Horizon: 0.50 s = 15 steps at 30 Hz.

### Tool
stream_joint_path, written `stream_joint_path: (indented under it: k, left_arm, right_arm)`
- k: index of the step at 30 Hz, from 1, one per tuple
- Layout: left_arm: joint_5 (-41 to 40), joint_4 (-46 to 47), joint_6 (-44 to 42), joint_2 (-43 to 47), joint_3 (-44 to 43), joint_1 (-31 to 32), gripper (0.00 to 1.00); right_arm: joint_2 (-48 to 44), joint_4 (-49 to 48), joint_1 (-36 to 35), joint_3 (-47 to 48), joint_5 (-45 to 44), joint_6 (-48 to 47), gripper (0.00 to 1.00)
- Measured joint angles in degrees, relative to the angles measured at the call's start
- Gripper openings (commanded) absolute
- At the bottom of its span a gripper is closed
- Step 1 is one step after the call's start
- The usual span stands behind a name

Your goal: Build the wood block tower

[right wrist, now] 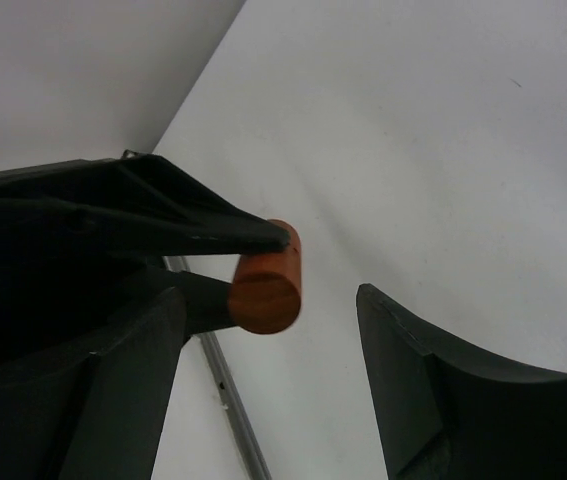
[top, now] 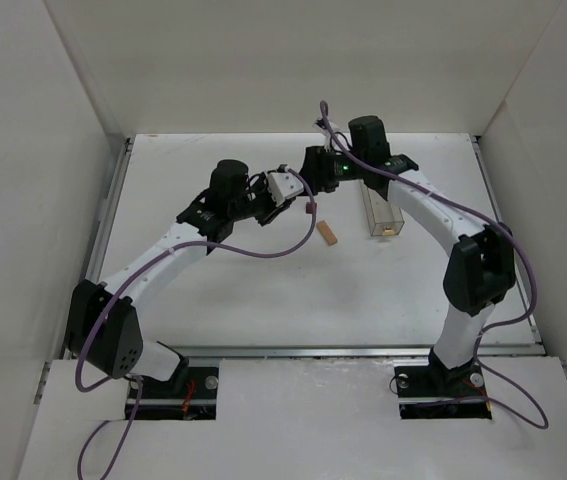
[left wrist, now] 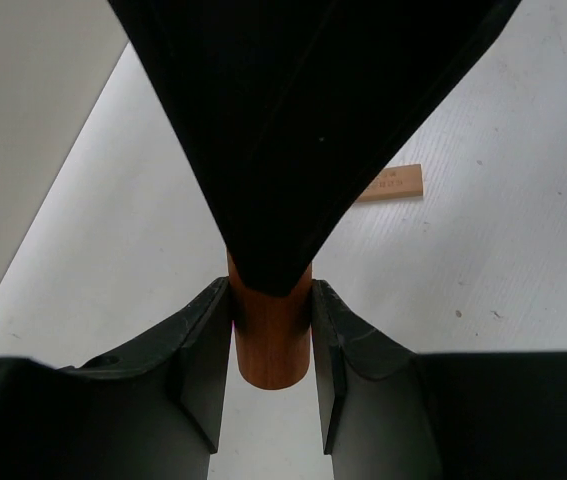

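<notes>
My left gripper (left wrist: 271, 322) is shut on an orange-brown round wooden piece (left wrist: 271, 345), held in the air above the table. In the top view this left gripper (top: 306, 205) meets my right gripper (top: 313, 182) near the table's middle. In the right wrist view the round piece (right wrist: 266, 282) sticks out between the spread fingers of the right gripper (right wrist: 270, 297), which is open and touches it on neither side. A dark finger of the right gripper covers the piece's far end in the left wrist view. A pale tan flat bar (top: 329, 234) (left wrist: 393, 184) lies on the table nearby.
A clear plastic rectangular box (top: 382, 213) lies on the table right of the grippers, under the right arm. White walls enclose the table (top: 263, 290) on the left, back and right. A metal rail (right wrist: 228, 400) runs along the table's edge.
</notes>
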<state>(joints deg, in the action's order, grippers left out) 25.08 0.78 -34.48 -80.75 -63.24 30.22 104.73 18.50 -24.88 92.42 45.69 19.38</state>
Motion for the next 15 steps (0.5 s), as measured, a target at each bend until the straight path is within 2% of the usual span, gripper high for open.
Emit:
stream_joint_path:
  k: [5,11,15]
  left_arm:
    - [-0.02,0.07,0.63,0.00,0.00,0.07,0.00]
    - [-0.50,0.28,1.36,0.00,0.00,0.07,0.00]
    - [-1.70,0.28,1.68,-0.02,0.00,0.07,0.00]
  right_arm:
    - [0.31,-1.03,-1.40,2.14,0.48,0.35,0.62]
    - [2.16,-0.68,-1.84,3.78,0.26,0.44,0.54]
    - [2.67,0.63,-1.84,3.78,-0.50,0.13,0.53]
